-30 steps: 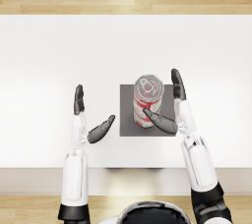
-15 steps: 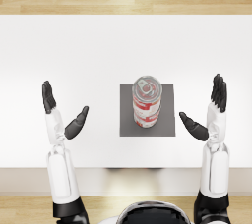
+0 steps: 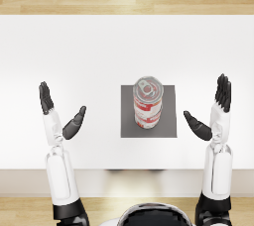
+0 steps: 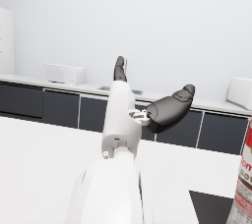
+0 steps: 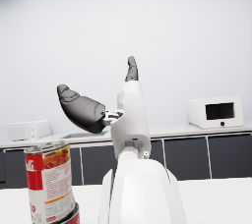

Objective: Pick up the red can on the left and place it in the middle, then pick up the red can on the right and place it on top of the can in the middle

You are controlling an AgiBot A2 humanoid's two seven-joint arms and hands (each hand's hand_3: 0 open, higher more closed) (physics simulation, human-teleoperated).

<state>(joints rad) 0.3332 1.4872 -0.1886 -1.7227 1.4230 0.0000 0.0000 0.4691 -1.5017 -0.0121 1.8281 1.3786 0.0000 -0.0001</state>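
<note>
Head view: two red-labelled metal cans [image 3: 148, 103] stand stacked on the dark grey square mat [image 3: 168, 121] at frame centre on the white desk [image 3: 99, 51], so the task looks done. Left hand [image 3: 59, 116] and right hand [image 3: 212, 113] flank them, fingers spread, holding nothing. Only the right wrist view shows the seam between both cans [image 5: 51, 188]; the left wrist view catches just their edge.

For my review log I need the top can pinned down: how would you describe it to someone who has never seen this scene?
Start at the white table and find the dark grey square mat near its middle, between the left hand and the right hand, both held off to the sides. Two red-labelled cans stand stacked there; the top can is the one showing its silver lid with a pull tab, resting on the lower can.
</note>
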